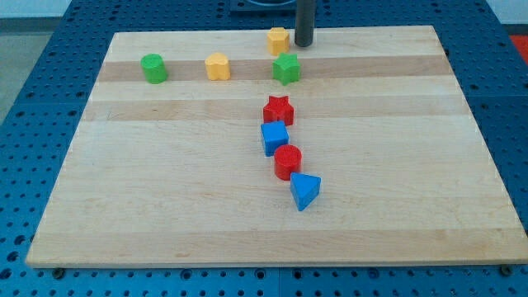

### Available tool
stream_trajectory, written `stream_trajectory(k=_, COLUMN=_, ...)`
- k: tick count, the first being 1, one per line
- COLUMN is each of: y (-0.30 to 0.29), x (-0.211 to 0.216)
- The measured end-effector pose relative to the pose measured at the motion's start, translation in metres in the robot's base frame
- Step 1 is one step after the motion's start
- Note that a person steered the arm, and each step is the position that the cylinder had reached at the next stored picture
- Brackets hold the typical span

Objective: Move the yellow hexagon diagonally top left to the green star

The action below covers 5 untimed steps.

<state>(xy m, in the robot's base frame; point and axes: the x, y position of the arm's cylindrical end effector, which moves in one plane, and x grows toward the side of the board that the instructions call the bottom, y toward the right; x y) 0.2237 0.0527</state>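
Observation:
The yellow hexagon (278,40) sits near the board's top edge, just above the green star (286,68) and slightly to its left. My tip (303,44) is right beside the hexagon on its right, close to touching it, and above the star. A second yellow block (217,66), heart-like in shape, lies to the left of the star.
A green cylinder (153,68) stands at the upper left. Below the star runs a column: red star (279,110), blue cube (274,137), red cylinder (288,161), blue triangle (304,190). The wooden board (165,206) lies on a blue perforated table.

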Motion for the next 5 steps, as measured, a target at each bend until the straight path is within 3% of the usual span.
stream_trajectory(k=5, y=-0.071, x=0.003)
